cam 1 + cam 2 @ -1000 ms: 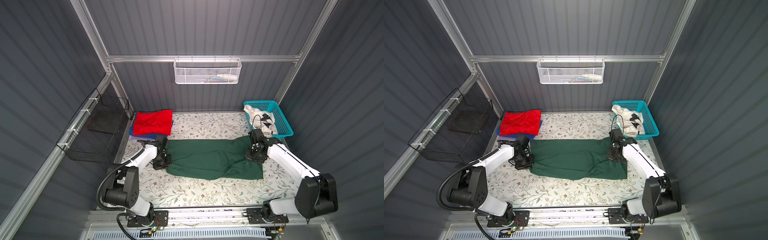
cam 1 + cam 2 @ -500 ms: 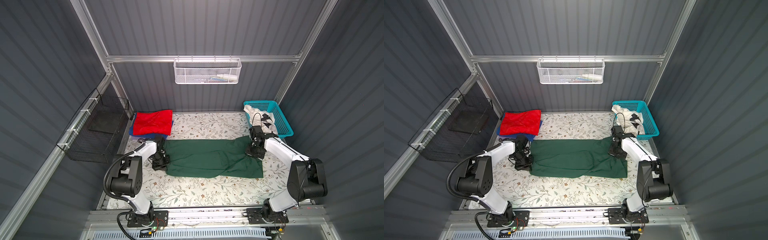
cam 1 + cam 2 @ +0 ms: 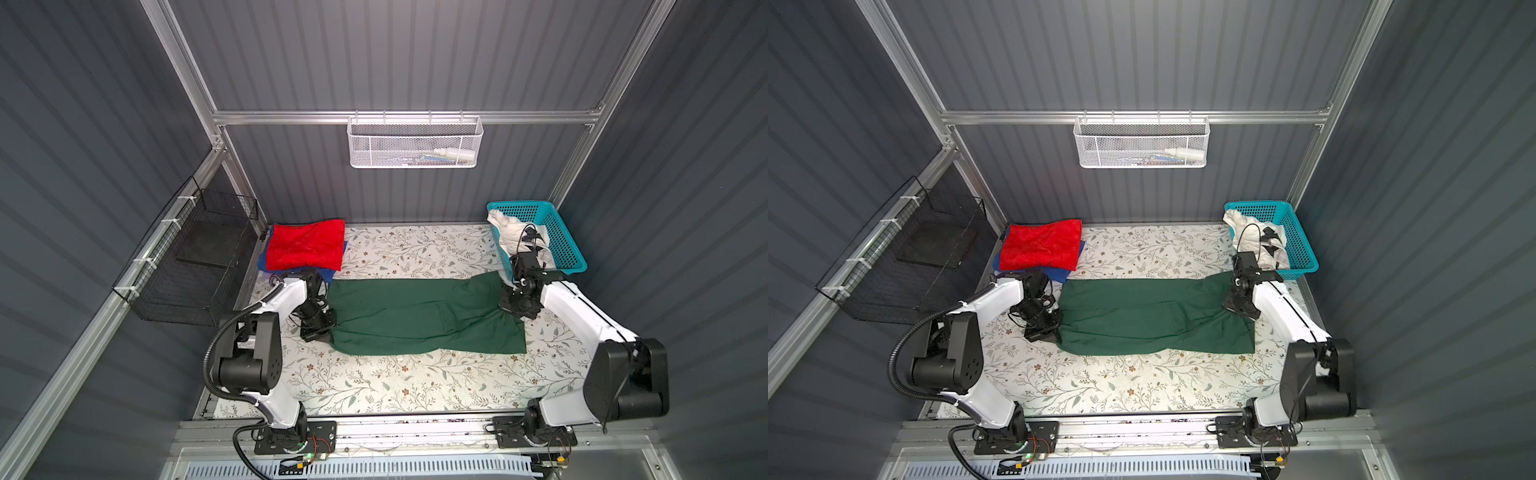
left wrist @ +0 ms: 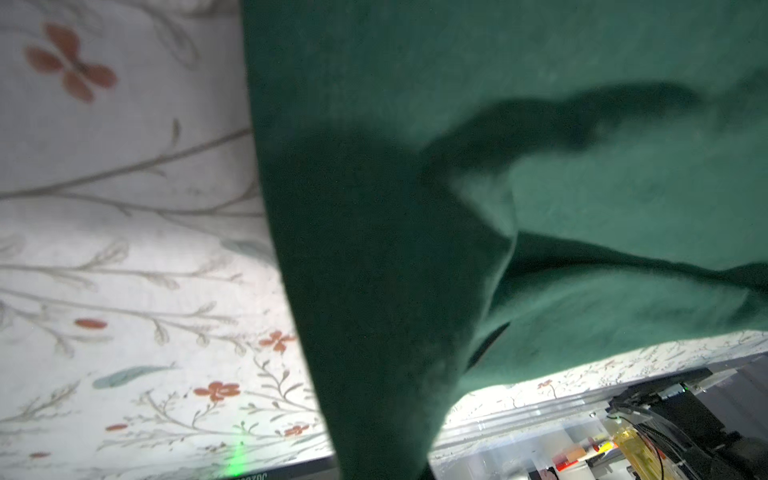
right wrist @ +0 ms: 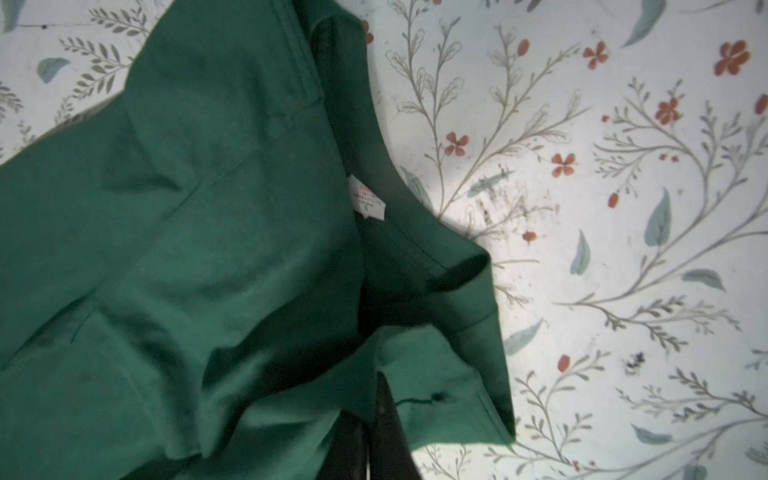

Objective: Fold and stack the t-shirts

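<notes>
In the middle of the counter [image 3: 415, 382] lies the big green shirt [image 3: 415, 316], long-ways from left to right. It has hardly moved in the last second. Only the arms have bent up higher, so I think the next fold has not started yet. The left hand [image 3: 323, 331] is shut tight on its bottom end. The right hand [image 3: 509, 309] is shut tight on its neck end, so the neck, with its little white tag [image 5: 366, 197], points right.

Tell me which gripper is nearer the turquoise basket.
Right. The right gripper grips the green t-shirt close by the basket; the left gripper holds its opposite end, by the red t-shirt.
</notes>
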